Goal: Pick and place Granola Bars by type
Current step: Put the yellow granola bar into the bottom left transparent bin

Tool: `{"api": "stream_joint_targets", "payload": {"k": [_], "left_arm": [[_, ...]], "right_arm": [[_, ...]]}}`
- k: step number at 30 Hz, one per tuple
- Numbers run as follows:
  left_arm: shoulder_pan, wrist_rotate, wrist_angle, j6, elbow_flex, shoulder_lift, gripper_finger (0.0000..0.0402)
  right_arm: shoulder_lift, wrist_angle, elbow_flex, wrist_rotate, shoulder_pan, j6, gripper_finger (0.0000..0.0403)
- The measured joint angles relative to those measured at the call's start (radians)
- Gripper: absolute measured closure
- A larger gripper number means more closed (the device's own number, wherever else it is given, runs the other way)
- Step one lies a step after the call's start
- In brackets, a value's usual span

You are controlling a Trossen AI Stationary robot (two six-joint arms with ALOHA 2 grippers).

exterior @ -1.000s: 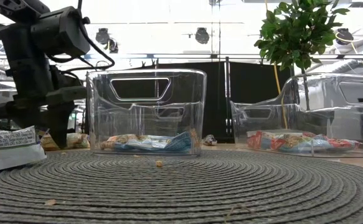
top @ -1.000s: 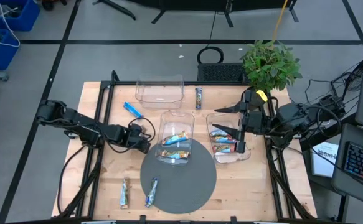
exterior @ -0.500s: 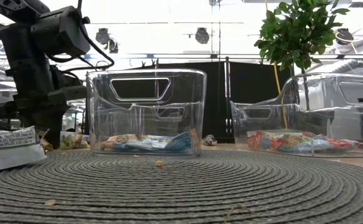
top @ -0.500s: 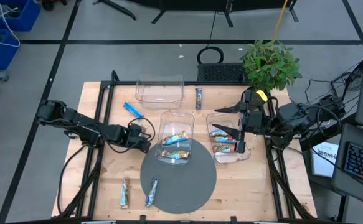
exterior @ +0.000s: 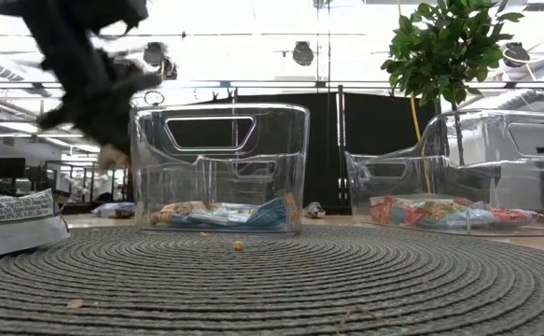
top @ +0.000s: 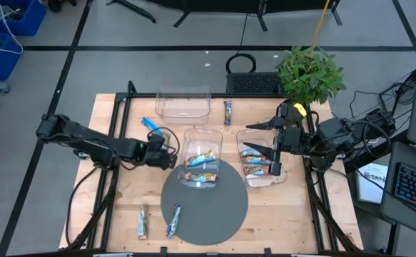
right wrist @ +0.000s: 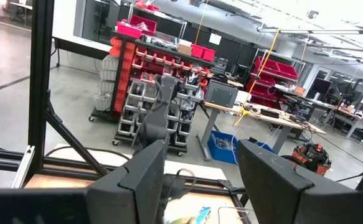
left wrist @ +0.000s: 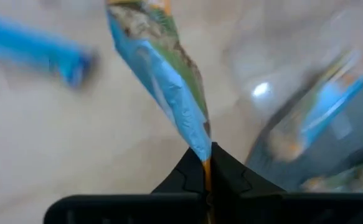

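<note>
My left gripper (top: pixel 168 154) hangs just left of the middle clear bin (top: pixel 203 171), shut on a tan and light-blue granola bar (left wrist: pixel 162 81). The middle bin and the right bin (top: pixel 262 178) each hold several bars. A bright blue bar (top: pixel 150 125) lies flat on the wood beyond my left gripper. Another bar (top: pixel 227 112) lies near the far edge. Two more (top: pixel 143 221) (top: pixel 173 220) lie near the front edge, the second on the rim of the mat. My right gripper (top: pixel 275 146) hovers open, high over the right bin. My left gripper pinches one end of the bar's wrapper (left wrist: pixel 202 148) between its two fingertips. The fingers come slanting down from the table's left side, along the bar. The bar sticks out beyond them, lifted clear of the table.
An empty clear bin (top: pixel 184 104) stands at the far side. A round grey woven mat (top: pixel 205 207) lies at the front centre under the middle bin's near end. A potted plant (top: pixel 309 75) stands at the far right corner. A white packet (exterior: pixel 15 219) lies on the mat's left.
My left gripper has shut on the tan and light-blue bar on the table beside the middle bin. It has then risen and tipped up, shifting slightly toward the far edge. The bar has come up with it, clear of the wood.
</note>
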Motion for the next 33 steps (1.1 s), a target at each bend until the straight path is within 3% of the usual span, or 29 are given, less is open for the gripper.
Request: {"api": "stream_joint_targets", "payload": {"k": [8, 13, 22, 33], "left_arm": [[0.02, -0.259, -0.024, 0.283, 0.258, -0.083, 0.0394], [0.051, -0.323, -0.019, 0.572, 0.454, -0.092, 0.0394], [0.126, -0.267, -0.023, 1.049, 0.744, -0.088, 0.0394], [0.149, -0.095, -0.071, 1.466, 0.903, -0.052, 0.0394]], "right_arm": [[0.0, 0.0, 0.0, 0.0, 0.0, -0.003, 0.0211], [0.0, 0.0, 0.0, 0.0, 0.0, -0.003, 0.0211], [0.0, 0.0, 0.0, 0.0, 0.0, -0.003, 0.0211], [0.0, 0.0, 0.0, 0.0, 0.0, -0.017, 0.0211]]}}
